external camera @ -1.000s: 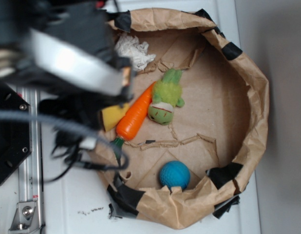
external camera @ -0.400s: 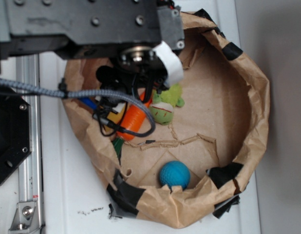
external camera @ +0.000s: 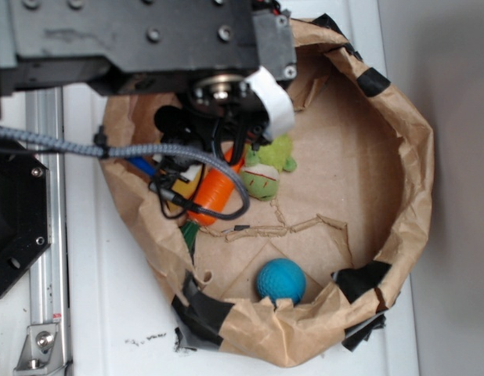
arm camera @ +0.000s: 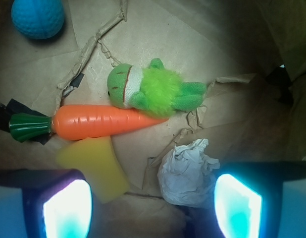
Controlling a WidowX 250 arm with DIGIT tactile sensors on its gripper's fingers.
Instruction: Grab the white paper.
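Note:
The white paper [arm camera: 188, 171] is a crumpled wad lying on the brown bag floor in the wrist view. It sits between my fingers, close to the right fingertip [arm camera: 237, 206] and far from the left fingertip [arm camera: 66, 210]. My gripper [arm camera: 153, 208] is open above it, with nothing held. In the exterior view the arm [external camera: 218, 90] hangs over the back left of the bag and hides the paper.
An orange carrot [arm camera: 101, 121] and a green plush toy [arm camera: 153, 91] lie just beyond the paper. A yellow piece [arm camera: 93, 166] sits near the left finger. A blue ball [external camera: 280, 280] rests at the front. The brown paper bag wall [external camera: 406, 157] rings everything.
The arm swung from the bag's left edge to over its back left, covering the paper in the exterior view. Over the last half second it has stayed still.

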